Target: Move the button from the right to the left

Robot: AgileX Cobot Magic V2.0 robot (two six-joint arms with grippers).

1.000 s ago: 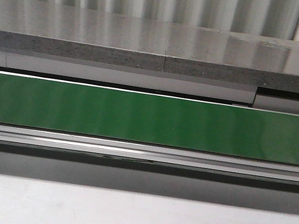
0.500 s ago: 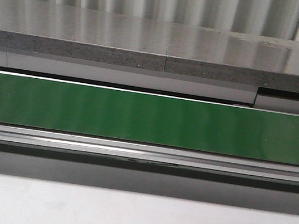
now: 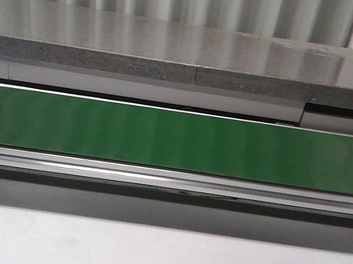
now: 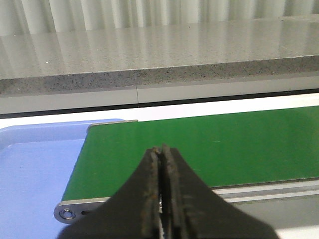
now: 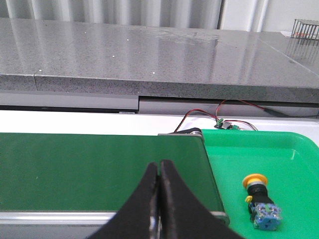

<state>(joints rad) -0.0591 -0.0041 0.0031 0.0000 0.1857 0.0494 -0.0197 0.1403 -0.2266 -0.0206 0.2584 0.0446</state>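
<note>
Starting at the left, a blue tray [image 4: 35,164] sits at the belt's end, presumably the drop-off; the left gripper [image 4: 162,154] hangs over the green conveyor belt [image 4: 224,144], jaws pressed together, empty; the right gripper [image 5: 159,181] is likewise pressed together, empty; the button [image 5: 260,200] lies on its side in the green tray [image 5: 279,149], untouched, long axis running away from the camera, yellow cap pointing toward the wall.
</note>
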